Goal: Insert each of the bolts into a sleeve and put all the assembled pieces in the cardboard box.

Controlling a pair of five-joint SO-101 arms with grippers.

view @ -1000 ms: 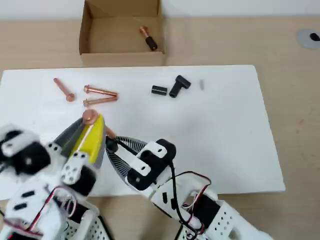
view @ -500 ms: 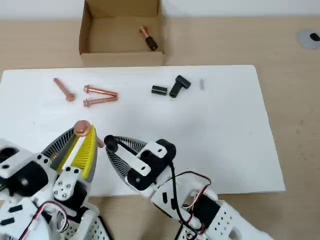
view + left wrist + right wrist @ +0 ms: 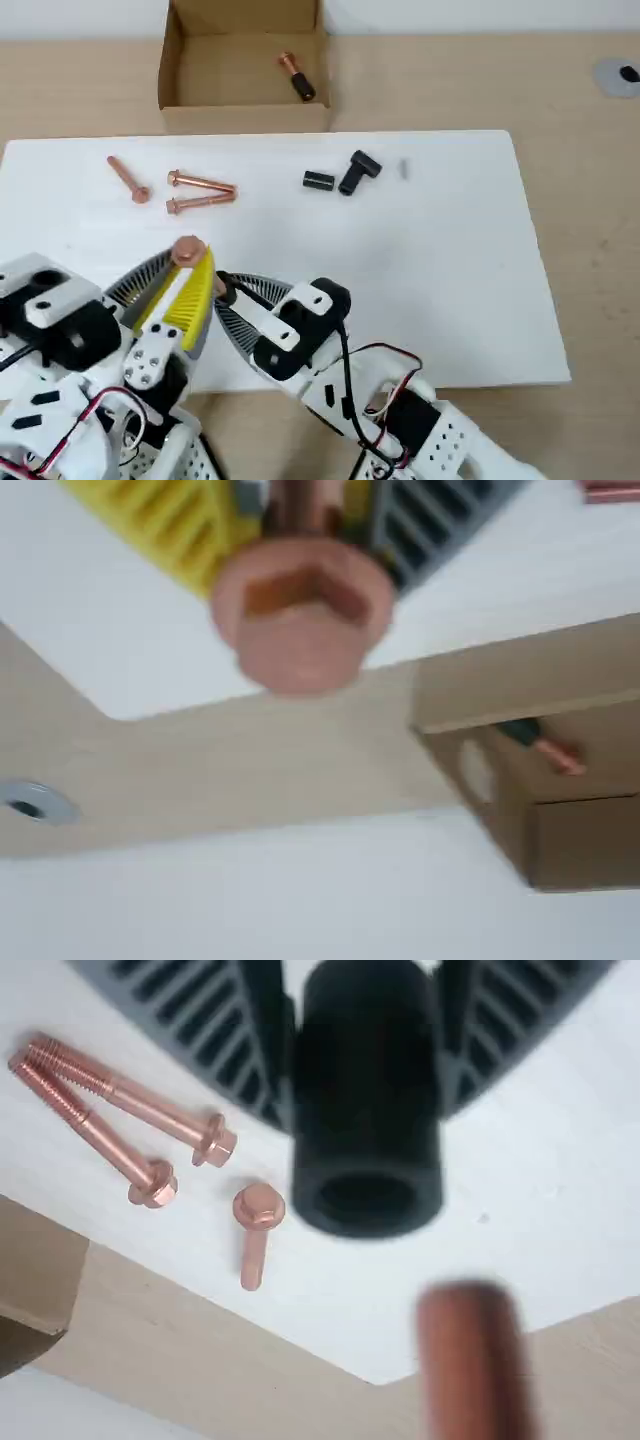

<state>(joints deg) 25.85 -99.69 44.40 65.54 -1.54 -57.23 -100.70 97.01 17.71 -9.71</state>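
The left tool (image 3: 186,268) clamps a copper bolt (image 3: 302,620). Just right of it, the right tool (image 3: 222,288) pinches a black sleeve (image 3: 368,1110). Farther off lie three loose bolts (image 3: 200,183) and three spare sleeves (image 3: 318,181). The cardboard box (image 3: 180,60) beyond holds one assembled piece (image 3: 296,77).

Copper-coloured hex-head metal bolt (image 3: 300,615): smooth flanged head, dull sheen. Loose copper-coloured metal bolts (image 3: 130,1098): same finish, finely ridged threaded ends. Black cylindrical sleeve (image 3: 368,1120): matt, smooth. Yellow ribbed plastic finger (image 3: 185,295), dark grey ribbed plastic fingers (image 3: 200,1020): matt. Brown cardboard box (image 3: 245,118): matt, papery. White sheet (image 3: 430,270): smooth, matt. Light wood-grain tabletop (image 3: 580,130): satin.
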